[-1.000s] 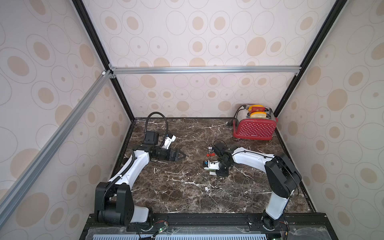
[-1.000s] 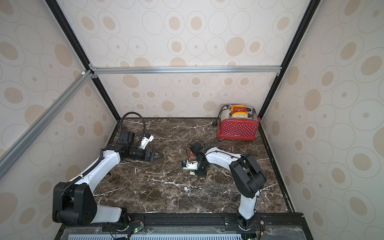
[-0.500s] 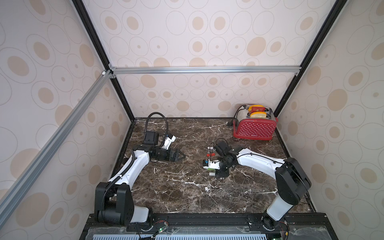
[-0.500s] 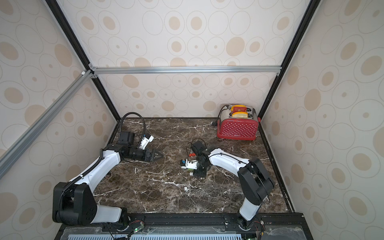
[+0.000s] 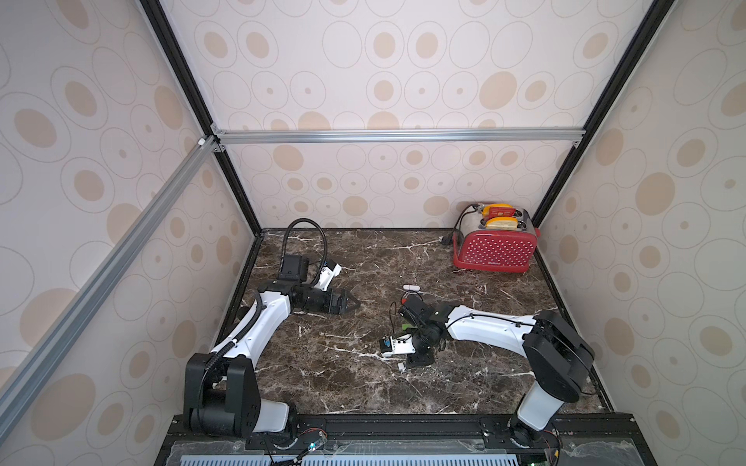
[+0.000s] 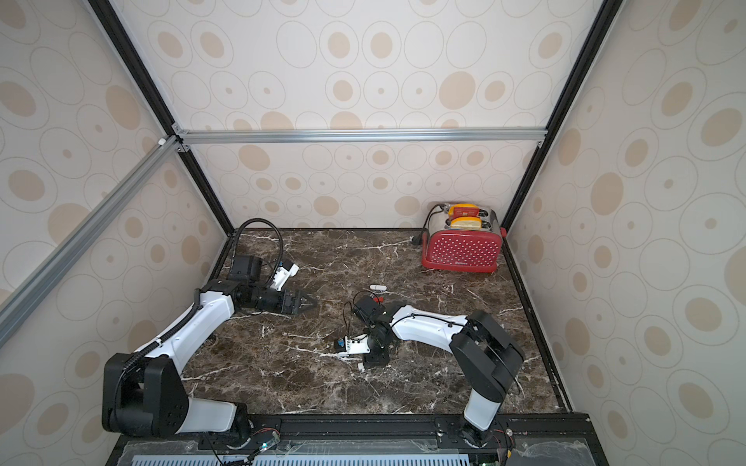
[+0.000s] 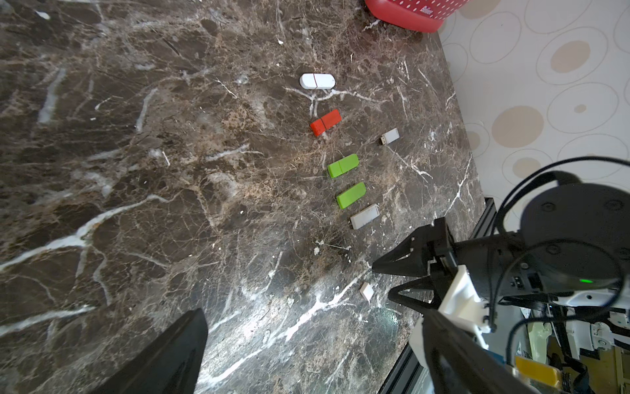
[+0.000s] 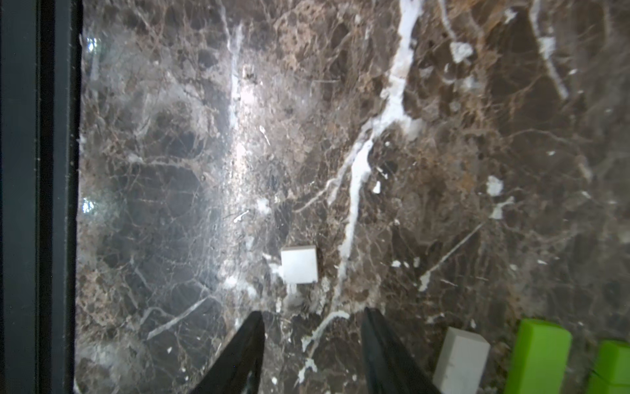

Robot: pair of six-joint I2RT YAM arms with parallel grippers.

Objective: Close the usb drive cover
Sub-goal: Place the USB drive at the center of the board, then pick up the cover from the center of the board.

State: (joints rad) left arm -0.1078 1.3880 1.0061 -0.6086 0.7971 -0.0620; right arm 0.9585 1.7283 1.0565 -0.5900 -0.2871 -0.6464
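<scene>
Right wrist view showed my right hand (image 8: 312, 319) low over the dark brown marble bench (image 8: 163, 177). Its two black fingers (image 8: 249, 344) were partly spread and nothing was held between them. The small white square plastic cap (image 8: 299, 265) lay flat on the stone just ahead of the fingertips, apart from both. I could not tell whether the tips touched the bench.

The pale grey rectangular usb drive (image 8: 462, 354) lay beside that hand, outside the fingers, with a bright green drive (image 8: 538, 358) next to it.

From the left wrist view I saw a loose row of drives leading away from the red polka-dot toaster (image 7: 409, 13). Nearest the toaster was a white oval drive (image 7: 317, 81), then a red one (image 7: 325, 122), then two green ones (image 7: 343, 165) (image 7: 351, 195), and the pale grey drive (image 7: 364, 216) came last. A smaller grey drive (image 7: 389, 136) sat just off the row. The cap (image 7: 366, 291) lay past the row's end farthest from the toaster, close by my right hand's tips (image 7: 381, 280).

My left hand (image 5: 350, 303) was spread as wide as it goes and empty, well apart from the toaster and from the row of drives. Both top views showed the cap (image 6: 360, 366) as only a tiny white speck.
</scene>
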